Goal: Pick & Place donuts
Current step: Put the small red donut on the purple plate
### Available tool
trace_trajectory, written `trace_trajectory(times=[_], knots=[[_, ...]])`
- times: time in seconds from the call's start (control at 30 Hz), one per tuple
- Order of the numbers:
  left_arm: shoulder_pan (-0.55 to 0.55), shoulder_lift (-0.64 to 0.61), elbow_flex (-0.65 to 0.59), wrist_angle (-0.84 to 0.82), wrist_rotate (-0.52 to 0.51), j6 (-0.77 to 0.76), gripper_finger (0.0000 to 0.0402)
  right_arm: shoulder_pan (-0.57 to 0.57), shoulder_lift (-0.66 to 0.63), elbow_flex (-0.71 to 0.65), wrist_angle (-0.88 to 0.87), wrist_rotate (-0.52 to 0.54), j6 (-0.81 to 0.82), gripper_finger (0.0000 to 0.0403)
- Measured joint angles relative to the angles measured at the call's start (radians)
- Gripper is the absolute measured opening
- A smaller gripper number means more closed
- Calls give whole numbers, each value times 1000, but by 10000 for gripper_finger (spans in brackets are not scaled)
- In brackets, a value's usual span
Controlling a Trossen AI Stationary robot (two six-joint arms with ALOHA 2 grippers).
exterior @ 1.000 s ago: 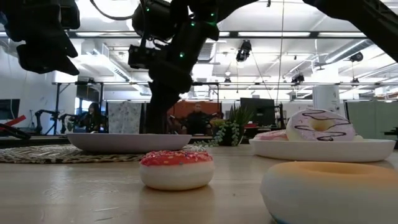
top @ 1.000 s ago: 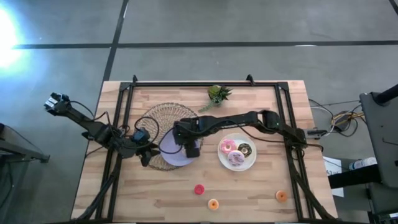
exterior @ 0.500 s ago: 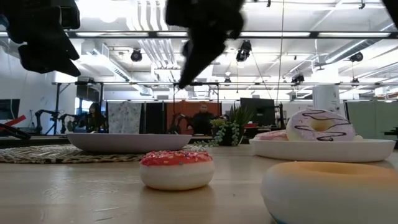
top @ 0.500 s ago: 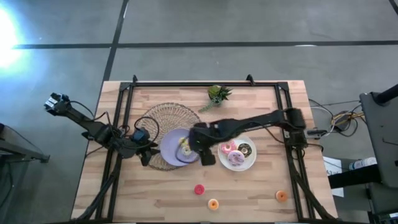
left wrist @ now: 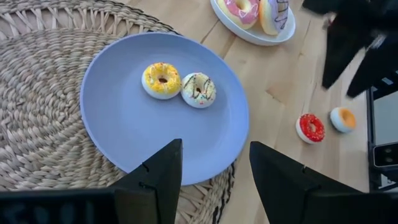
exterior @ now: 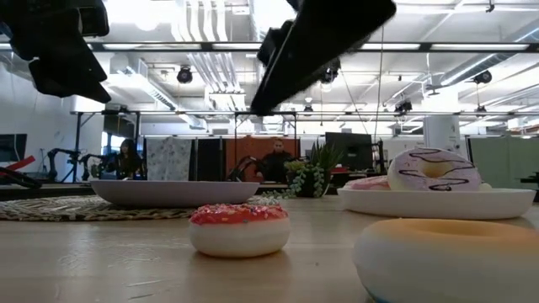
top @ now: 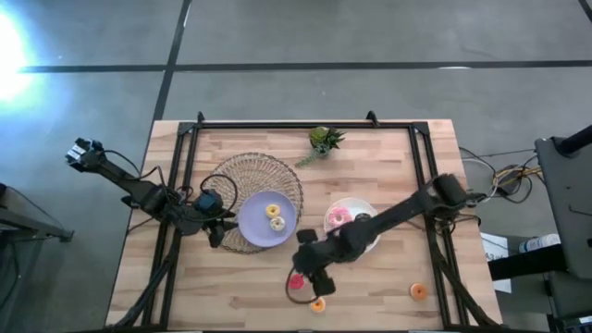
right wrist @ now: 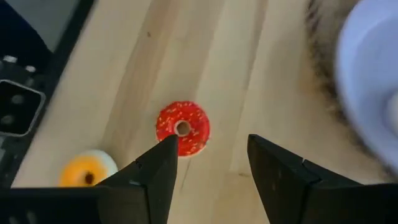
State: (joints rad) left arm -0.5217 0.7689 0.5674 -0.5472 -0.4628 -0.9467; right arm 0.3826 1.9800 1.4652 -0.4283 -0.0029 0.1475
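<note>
Red and sprinkled, the donut (right wrist: 182, 129) lies on the bare tabletop (top: 370, 287) beneath our right tool (right wrist: 208, 171), fingers spread, empty. We judge it light, rigid, slick; pinch across the ring.

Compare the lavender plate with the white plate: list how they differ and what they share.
The lavender plate sits on a woven mat; the white plate sits directly on the table. The lavender plate carries a yellow donut and a white chocolate-drizzled donut, both small; the white plate carries larger pink-frosted donuts. The lavender plate is in full view from above; the right arm crosses the white plate. Both are round and hold donuts.
</note>
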Motion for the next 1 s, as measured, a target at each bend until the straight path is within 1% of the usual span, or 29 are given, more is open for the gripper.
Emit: trace_trajectory(times=[0.13,0.23,0.37,0.57,0.77,1.0], knots=[[0,0,0,-1,8,-2,162,-1,92,57,-9,2,78,187],[0,0,0,-2,22,-3,162,-3,140,102,-9,2,85,187],[0,1,0,-3,44,0,162,5,163,132,-14,-2,83,187],[0,1,-1,-6,44,11,162,12,164,120,-11,-4,82,187],[0,1,-10,-7,46,9,162,12,164,68,50,-6,132,187],[0,1,-18,-8,46,-1,162,12,164,44,86,-9,149,187]])
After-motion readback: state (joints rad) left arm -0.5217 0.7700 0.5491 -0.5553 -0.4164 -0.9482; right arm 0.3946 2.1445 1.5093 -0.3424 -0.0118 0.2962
